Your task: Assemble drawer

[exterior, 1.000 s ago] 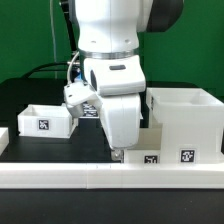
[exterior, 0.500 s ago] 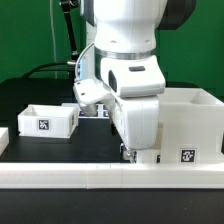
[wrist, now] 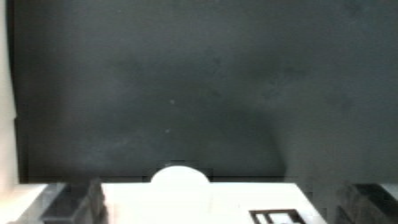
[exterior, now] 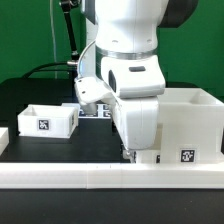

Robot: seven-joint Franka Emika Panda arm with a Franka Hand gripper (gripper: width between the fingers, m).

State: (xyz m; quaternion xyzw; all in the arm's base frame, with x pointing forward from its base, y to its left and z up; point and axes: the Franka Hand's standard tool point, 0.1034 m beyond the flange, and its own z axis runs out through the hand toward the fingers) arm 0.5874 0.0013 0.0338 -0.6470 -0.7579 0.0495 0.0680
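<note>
The drawer's large white housing (exterior: pixel 186 120) stands at the exterior view's right, with a tag on its front. One small open-top tray (exterior: pixel 45 121) sits at the left. A second white drawer part (exterior: pixel 150 158) with a tag sticks out from the housing's left side, mostly hidden by my arm. In the wrist view this part (wrist: pixel 231 200) shows a round knob (wrist: pixel 178 181) and a tag. My gripper (exterior: pixel 129 152) is low over it. In the wrist view my gripper (wrist: pixel 214 206) is open, with a dark finger (wrist: pixel 71 205) on either side of the part and a gap only on the right side.
The long white border rail (exterior: pixel 100 176) runs along the front edge. Another white piece (exterior: pixel 3 136) shows at the far left edge. A tagged flat piece (exterior: pixel 97 112) lies behind my arm on the dark table (wrist: pixel 178 90).
My arm has moved toward the exterior view's right, closer to the housing, and has held still over the last half second. The left tray and housing have not moved, but the second drawer part has slid right, into the housing.
</note>
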